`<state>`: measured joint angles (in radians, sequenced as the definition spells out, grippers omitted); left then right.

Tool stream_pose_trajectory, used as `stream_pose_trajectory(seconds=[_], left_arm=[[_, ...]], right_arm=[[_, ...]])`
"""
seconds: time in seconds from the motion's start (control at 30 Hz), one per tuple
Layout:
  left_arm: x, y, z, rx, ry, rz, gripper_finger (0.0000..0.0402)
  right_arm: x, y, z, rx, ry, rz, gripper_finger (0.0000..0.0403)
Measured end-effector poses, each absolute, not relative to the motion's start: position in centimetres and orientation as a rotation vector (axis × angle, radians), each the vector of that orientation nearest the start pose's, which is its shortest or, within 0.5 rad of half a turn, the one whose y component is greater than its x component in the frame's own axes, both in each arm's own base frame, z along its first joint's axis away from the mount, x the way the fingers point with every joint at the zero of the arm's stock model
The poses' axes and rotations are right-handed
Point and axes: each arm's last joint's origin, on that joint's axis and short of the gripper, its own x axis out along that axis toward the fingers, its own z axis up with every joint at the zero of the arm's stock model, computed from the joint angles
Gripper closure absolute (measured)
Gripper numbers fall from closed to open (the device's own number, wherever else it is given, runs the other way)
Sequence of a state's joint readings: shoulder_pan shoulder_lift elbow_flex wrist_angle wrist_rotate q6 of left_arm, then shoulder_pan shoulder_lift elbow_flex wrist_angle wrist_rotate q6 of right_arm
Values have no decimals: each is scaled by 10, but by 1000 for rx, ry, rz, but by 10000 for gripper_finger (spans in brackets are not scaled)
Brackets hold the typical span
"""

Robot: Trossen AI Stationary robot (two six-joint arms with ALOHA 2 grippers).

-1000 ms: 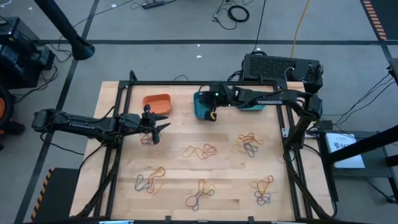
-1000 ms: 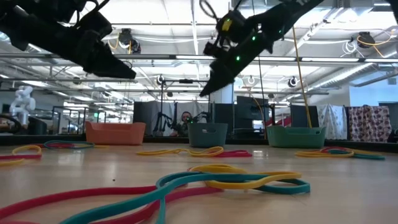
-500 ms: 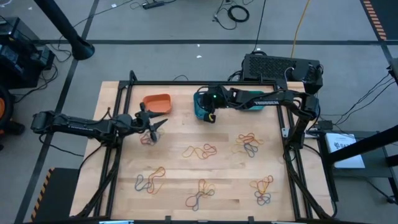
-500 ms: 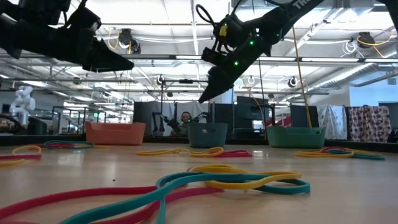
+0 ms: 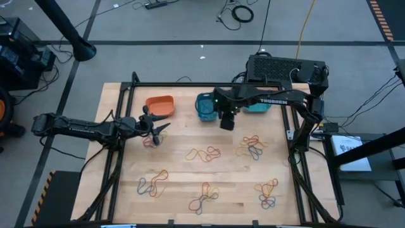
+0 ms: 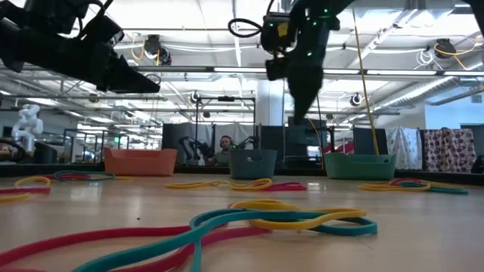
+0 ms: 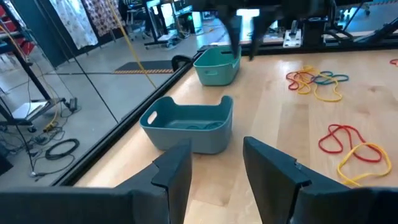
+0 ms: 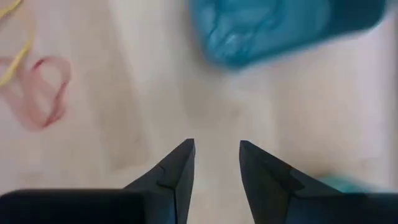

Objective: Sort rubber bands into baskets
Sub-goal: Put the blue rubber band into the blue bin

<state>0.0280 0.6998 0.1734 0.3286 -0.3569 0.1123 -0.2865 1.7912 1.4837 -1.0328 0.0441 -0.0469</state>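
Observation:
Three baskets stand in a row at the table's far edge: orange (image 5: 159,104), blue (image 5: 205,106) and teal (image 5: 258,107), the last partly under my right arm. Rubber bands lie in loose tangles on the wood, one tangle (image 5: 204,153) at the middle and another (image 5: 253,145) to its right. My right gripper (image 5: 226,121) hangs open and points down over bare wood just near and right of the blue basket (image 8: 280,25), with nothing between its fingers (image 8: 177,165). My left gripper (image 5: 161,128) is open and empty, held level above a small tangle (image 5: 149,140) near the orange basket.
More tangles of bands lie toward the near edge (image 5: 153,182), (image 5: 204,196), (image 5: 269,193). A black frame rail (image 5: 190,85) runs behind the baskets. Bare wood shows between the baskets and the middle tangles. A black box (image 5: 285,68) sits beyond the far right corner.
My right gripper has swung from a slant over the blue basket's near rim to pointing straight down. It has sunk a little and shifted toward the table's right edge, off the basket and over bare wood.

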Motion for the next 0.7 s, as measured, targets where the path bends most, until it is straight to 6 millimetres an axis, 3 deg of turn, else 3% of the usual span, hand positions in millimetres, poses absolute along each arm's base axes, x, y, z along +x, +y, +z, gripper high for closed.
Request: stream_pose_trajectory(seconds=[0.3,0.5,0.7], left_arm=[[153,14,183,142,222,372,249],[153,14,183,141,224,372,249],[153,13,183,101,215,337,249]], right_arm=[[327,-57,240,270,1524,-158,282],[325,-11,230,243,1590,-110,282],[334,36,221,164,1475,-8,282]])
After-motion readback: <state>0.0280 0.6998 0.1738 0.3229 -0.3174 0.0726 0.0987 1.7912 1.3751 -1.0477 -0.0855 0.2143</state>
